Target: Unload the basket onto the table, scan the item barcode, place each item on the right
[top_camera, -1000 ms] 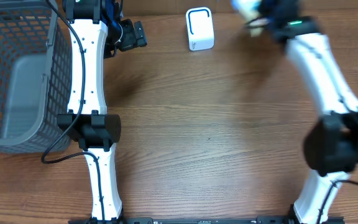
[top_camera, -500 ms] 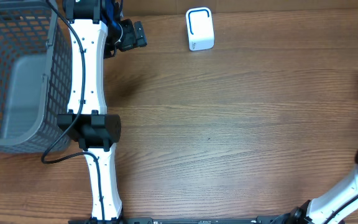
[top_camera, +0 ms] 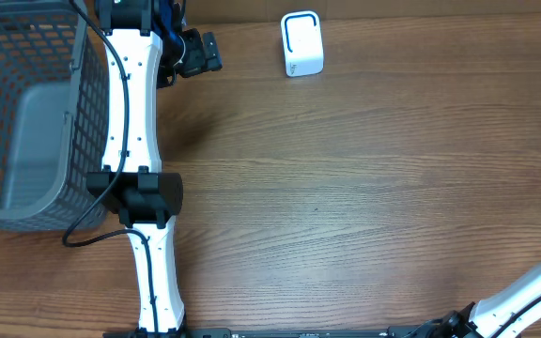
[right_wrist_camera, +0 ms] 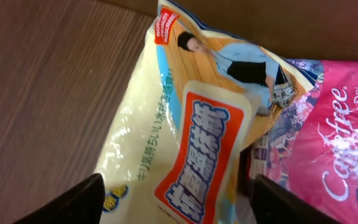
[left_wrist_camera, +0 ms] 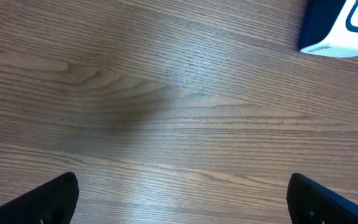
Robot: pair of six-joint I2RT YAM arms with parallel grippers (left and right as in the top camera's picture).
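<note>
Right gripper (right_wrist_camera: 176, 200) — jaws stand wide, one finger on either side of the cream packet (right_wrist_camera: 166, 124), neither visibly pressing it. Read as open, nothing held. Left gripper (left_wrist_camera: 182, 198) is likewise spread, with only bare table (top_camera: 346, 188) beneath it.

Location: the cream packet lies flat on the wood directly under the right wrist camera, outside the overhead view. Its upper right corner touches a pink packet (right_wrist_camera: 328, 137) and appears to lie over that one's edge. No barcode shows on the upturned face; it is probably on the underside or a seam.

Handling (judgement): a soft film pouch, glossy and wrinkled, likely light. It should sag and slip if pinched at a corner. The best hold looks to be across the narrow width at mid-body, fingers on the two long edges, so the pack keeps flat enough to present a face. Closing too far to the right risks catching the pink packet too.

Room: the scanner (top_camera: 301, 44) is at the far edge of the table, near centre. Between it and the right side the overhead view shows bare wood — a free path for a carry. The basket (top_camera: 26, 113) and left arm (top_camera: 130, 113) are well apart on the left, no conflict. The right arm (top_camera: 533, 291) shows only at the lower right corner of the overhead view.
</note>
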